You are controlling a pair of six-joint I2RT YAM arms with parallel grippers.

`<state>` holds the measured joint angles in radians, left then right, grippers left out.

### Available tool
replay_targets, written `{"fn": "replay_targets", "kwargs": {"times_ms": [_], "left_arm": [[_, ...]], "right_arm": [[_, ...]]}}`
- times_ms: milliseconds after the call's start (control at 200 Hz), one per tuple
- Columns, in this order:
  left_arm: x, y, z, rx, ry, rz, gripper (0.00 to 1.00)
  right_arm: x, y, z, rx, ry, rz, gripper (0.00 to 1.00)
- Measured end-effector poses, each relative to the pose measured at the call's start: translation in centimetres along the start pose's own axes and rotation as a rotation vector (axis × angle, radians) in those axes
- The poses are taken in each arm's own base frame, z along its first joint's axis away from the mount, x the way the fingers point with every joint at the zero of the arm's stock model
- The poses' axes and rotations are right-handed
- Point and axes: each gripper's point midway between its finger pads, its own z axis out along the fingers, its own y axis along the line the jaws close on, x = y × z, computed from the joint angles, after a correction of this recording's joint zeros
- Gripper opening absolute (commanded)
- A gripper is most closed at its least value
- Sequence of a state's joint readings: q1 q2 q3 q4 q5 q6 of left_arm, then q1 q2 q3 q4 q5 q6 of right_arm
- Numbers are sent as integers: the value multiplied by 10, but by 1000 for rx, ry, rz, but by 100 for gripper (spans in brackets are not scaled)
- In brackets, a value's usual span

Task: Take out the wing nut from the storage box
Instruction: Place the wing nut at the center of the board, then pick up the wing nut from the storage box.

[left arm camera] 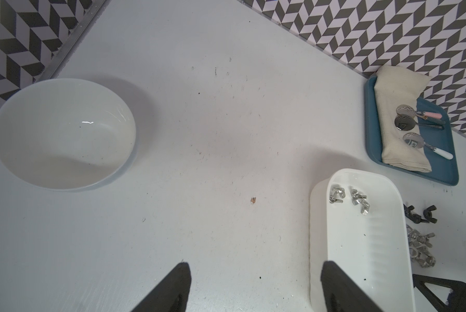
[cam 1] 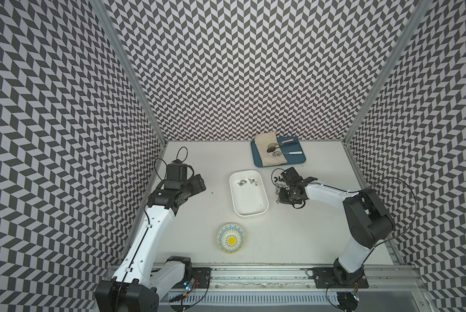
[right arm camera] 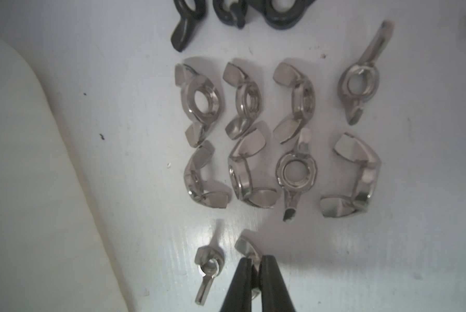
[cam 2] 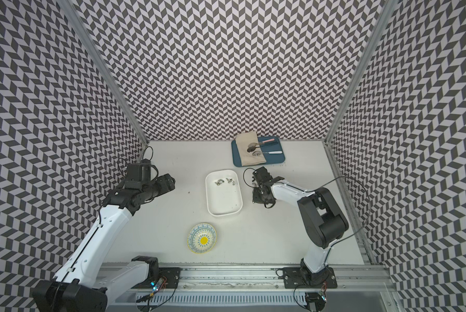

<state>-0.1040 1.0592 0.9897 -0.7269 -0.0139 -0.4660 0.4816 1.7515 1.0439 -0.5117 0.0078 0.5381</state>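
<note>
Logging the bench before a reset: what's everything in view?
storage box: one, white, table centre
boxed wing nuts: few, silver, box's far end
loose silver wing nuts: nine, on table right of box
black wing nuts: three, beside those
held wing nut: one, silver, right gripper
patterned bowl: one, yellow-blue, front
white bowl: one, under left arm
tray: one, blue, back
cloth: one, beige, on tray
spoons: three, silver, heads on cloth
left gripper: open, empty
right gripper: shut on held wing nut

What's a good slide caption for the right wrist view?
Right gripper holds a silver wing nut beside two neat rows of wing nuts laid out on the table.
</note>
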Motion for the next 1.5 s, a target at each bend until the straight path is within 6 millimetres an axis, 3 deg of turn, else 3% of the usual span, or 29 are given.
{"fn": "replay_targets", "kwargs": {"times_ms": [230, 441, 636, 741, 836, 931, 1127, 1282, 1497], "left_arm": [[0, 0, 0, 0, 0, 0, 80], [0, 0, 0, 0, 0, 0, 80], [0, 0, 1, 0, 1, 0, 80], [-1, 0, 1, 1, -2, 0, 80], [-1, -1, 1, 1, -3, 0, 80], [-1, -1, 2, 1, -2, -1, 80], [-1, 0, 2, 1, -1, -1, 80], [-1, 0, 1, 1, -1, 0, 80], [-1, 0, -1, 2, -5, 0, 80]], "right_arm": [[-4, 4, -3, -7, -1, 1, 26], [-38, 30, -27, -72, -67, 0, 31], [-69, 76, -62, -176, -155, -41, 31], [-73, 118, -82, -248, -194, -99, 31], [-71, 156, -88, -309, -202, -141, 31], [-63, 183, -76, -338, -182, -151, 31], [-54, 212, -30, -307, -130, -128, 31], [-53, 212, -1, -269, -103, -76, 32], [-51, 206, 20, -235, -79, -9, 32]]}}
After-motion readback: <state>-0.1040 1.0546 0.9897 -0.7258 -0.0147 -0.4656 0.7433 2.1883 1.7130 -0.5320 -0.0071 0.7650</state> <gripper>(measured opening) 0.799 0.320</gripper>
